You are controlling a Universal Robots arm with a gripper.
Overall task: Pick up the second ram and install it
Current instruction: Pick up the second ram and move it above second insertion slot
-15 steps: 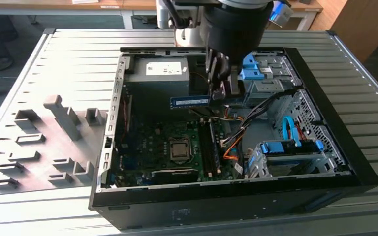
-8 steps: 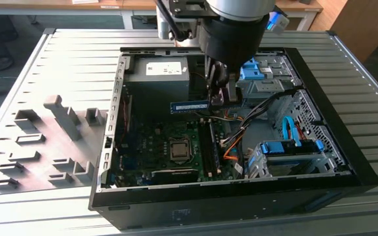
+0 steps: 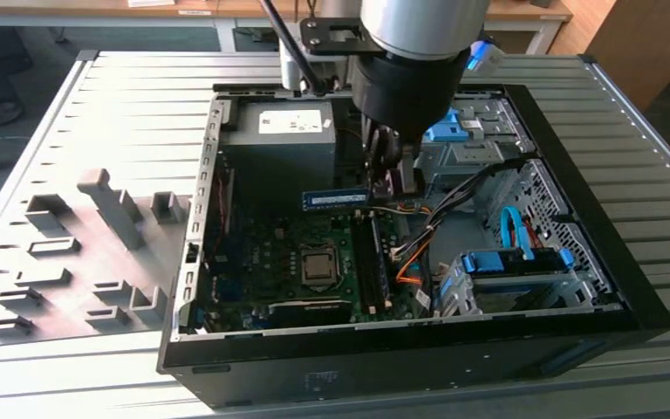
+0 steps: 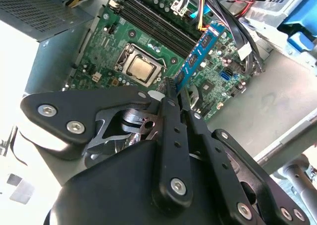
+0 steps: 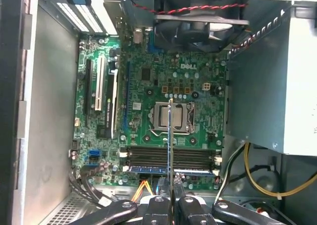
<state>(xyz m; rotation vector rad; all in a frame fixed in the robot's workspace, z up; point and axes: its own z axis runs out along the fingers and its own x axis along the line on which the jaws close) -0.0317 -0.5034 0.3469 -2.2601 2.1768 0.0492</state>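
Observation:
The second ram is a slim blue stick with a pale label, and my gripper is shut on its end. It hangs level above the motherboard, inside the open computer case. In the second wrist view the ram juts out from my gripper over the board. The first wrist view has the ram edge-on as a thin line, crossing the black memory slots and the CPU socket, with my gripper below it. Another blue stick seems to be seated in one slot.
A grey power supply fills the case's far corner. A drive cage with blue clips and orange and black cables sit toward the exterior view's right. A rear fan and expansion slots border the board. Grey fixture blocks stand on the table outside the case.

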